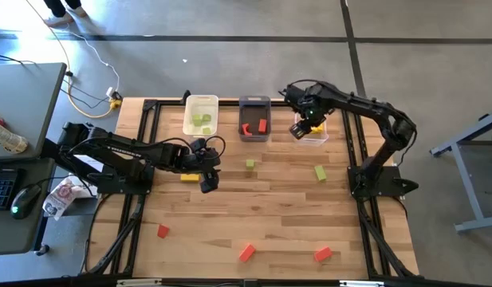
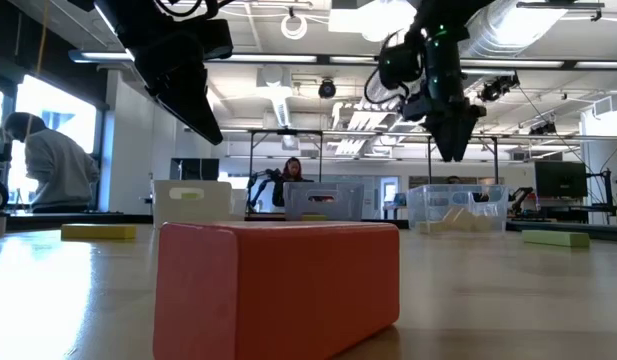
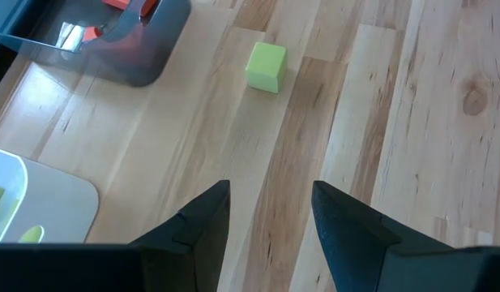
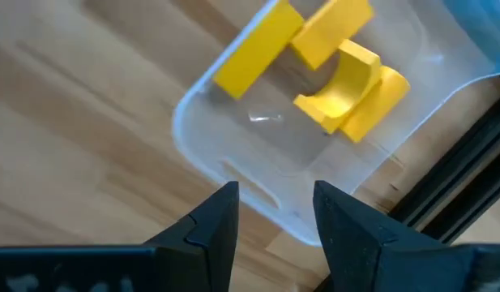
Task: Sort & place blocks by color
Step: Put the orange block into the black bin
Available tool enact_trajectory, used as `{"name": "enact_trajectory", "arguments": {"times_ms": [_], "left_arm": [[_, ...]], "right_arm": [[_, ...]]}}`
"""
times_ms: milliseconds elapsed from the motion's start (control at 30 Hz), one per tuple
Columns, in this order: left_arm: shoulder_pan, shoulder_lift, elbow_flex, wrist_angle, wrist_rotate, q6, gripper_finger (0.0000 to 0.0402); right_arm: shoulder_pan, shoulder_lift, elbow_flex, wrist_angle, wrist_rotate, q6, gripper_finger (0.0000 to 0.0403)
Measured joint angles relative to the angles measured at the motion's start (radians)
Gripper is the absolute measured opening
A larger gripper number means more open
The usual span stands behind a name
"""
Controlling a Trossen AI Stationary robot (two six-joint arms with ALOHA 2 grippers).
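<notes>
My right gripper [image 4: 274,193] hangs open and empty, pointing down over the near edge of the clear bin [image 1: 312,134], in which several yellow blocks [image 4: 314,61] lie. My left gripper [image 3: 270,193] stands open and empty above the table's left middle, a yellow block [image 1: 190,177] lying beside it. Ahead of it a green cube [image 3: 266,66] rests on the wood. Another green block [image 1: 320,173] lies to the right. Three red blocks [image 1: 246,253] lie near the front edge. Green blocks sit in the white bin [image 1: 201,114], red ones in the dark grey bin [image 1: 254,119].
The three bins stand in a row along the table's far edge. Black rails [image 1: 353,151] frame the table's sides. In the low view a red block [image 2: 278,285] fills the foreground. People show in the room behind the table.
</notes>
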Motion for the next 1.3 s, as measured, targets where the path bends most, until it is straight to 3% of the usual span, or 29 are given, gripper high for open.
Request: {"name": "enact_trajectory", "arguments": {"times_ms": [400, 800, 1000, 1300], "left_arm": [[0.0, 0.0, 0.0, 0.0, 0.0, -0.002, 0.0161], [0.0, 0.0, 0.0, 0.0, 0.0, -0.024, 0.0161], [0.0, 0.0, 0.0, 0.001, 0.0, -0.025, 0.0161], [0.0, 0.0, 0.0, 0.076, 0.0, -0.026, 0.0161]], "right_arm": [[0.273, -0.082, 0.0, -0.08, -0.041, 0.143, 0.0142], [0.553, -0.081, 0.0, -0.121, -0.206, 0.171, 0.0142], [0.703, -0.081, 0.0, -0.12, -0.21, 0.208, 0.0142], [0.927, -0.08, 0.0, -0.105, -0.21, 0.399, 0.0142]]}}
